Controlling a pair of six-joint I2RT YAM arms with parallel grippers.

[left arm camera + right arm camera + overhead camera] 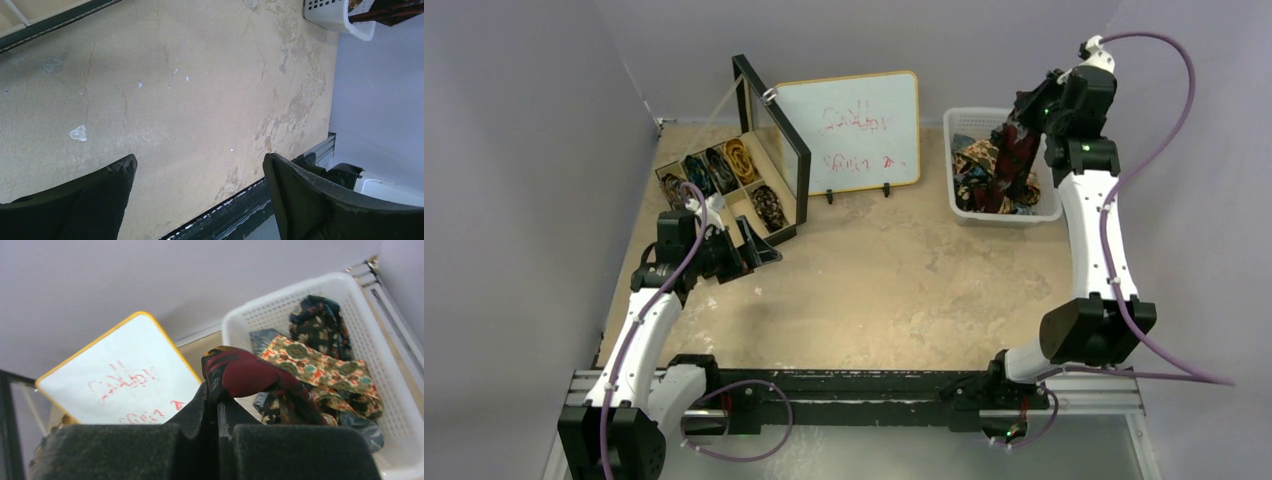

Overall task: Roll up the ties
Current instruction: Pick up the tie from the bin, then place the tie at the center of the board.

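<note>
My right gripper (pixel 1026 118) (pixel 217 390) is raised over the white basket (pixel 960 200) at the back right, shut on a fold of a dark maroon tie (pixel 1016 150) (pixel 245 375). The tie hangs from the fingers down into the basket. More loose ties lie in the basket (pixel 280 295), among them an orange floral one (pixel 320 365) and a dark blue one (pixel 315 320). Rolled ties (pixel 724 172) lie in some compartments of a black box (pixel 769 235) at the back left. My left gripper (pixel 762 250) (pixel 200 160) hovers near that box, open and holding nothing.
A yellow-framed whiteboard (pixel 854 130) (pixel 115 380) stands at the back centre between box and basket. The box's glass lid (pixel 774 130) stands upright. The beige table (pixel 190 90) ends at a black rail (pixel 864 385) along the near edge. Grey walls enclose both sides.
</note>
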